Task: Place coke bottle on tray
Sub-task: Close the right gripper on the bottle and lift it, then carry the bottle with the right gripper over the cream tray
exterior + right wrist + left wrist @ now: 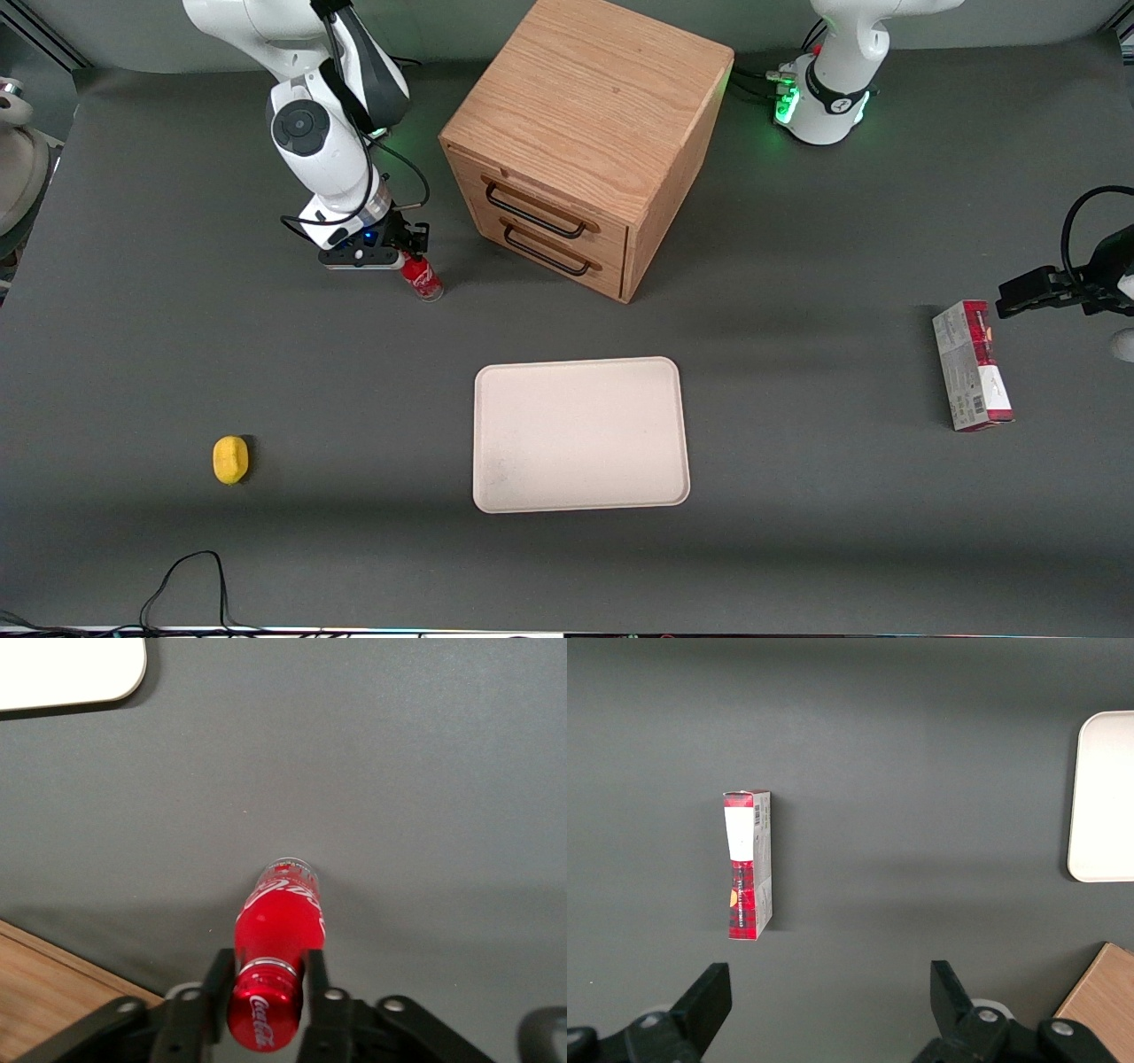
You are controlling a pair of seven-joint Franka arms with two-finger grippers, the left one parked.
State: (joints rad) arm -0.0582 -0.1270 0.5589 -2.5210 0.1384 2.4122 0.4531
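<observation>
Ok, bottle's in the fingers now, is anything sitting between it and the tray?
Nothing visible does. The gripper is shut on the coke bottle beside the wooden drawer cabinet. Only bare table lies between it and the tray, nearer the front camera. The yellow object and carton lie well off that path.

So my right arm (pixel 328 133) is bent down over the desk (pixel 797 532) at its own end, wrist pointing pretty much straight down. The pincer (pixel 409 257) is sitting low, just above the surface, and its two black fingers (pixel 217 988) are clamped on either side of the coke bottle (pixel 423 278) right at the cap. From the wrist cam both fingers are pressed snug against it, bottle hanging down between them, base close to the desk.
</observation>
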